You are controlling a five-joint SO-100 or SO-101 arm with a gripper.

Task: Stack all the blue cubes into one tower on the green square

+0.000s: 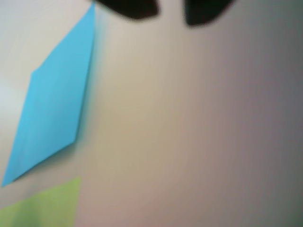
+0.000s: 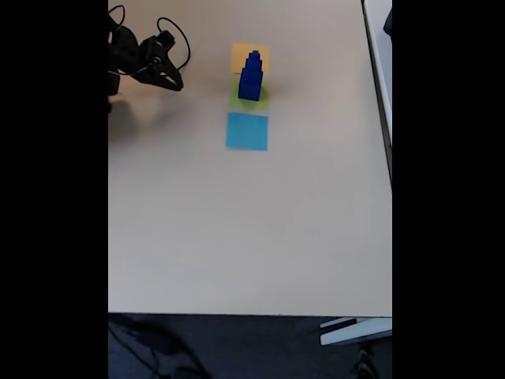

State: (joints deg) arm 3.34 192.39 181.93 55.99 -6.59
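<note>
In the fixed view the blue cubes (image 2: 251, 76) stand stacked as one upright tower on the green square (image 2: 246, 99), near the table's far middle. My gripper (image 2: 175, 82) hovers well to the left of the tower, apart from it. In the wrist view my gripper (image 1: 170, 9) shows as two dark fingertips (image 1: 135, 7) at the top edge with bare table in the gap, so it is open and holds nothing. A corner of the green square (image 1: 49, 205) shows at the bottom left there.
A light-blue square (image 2: 247, 131) (image 1: 52, 109) lies just in front of the green one, and an orange-yellow square (image 2: 240, 54) lies behind it. The arm's base and cables (image 2: 126, 47) sit at the far left corner. The beige table (image 2: 252, 229) ends at right and front edges.
</note>
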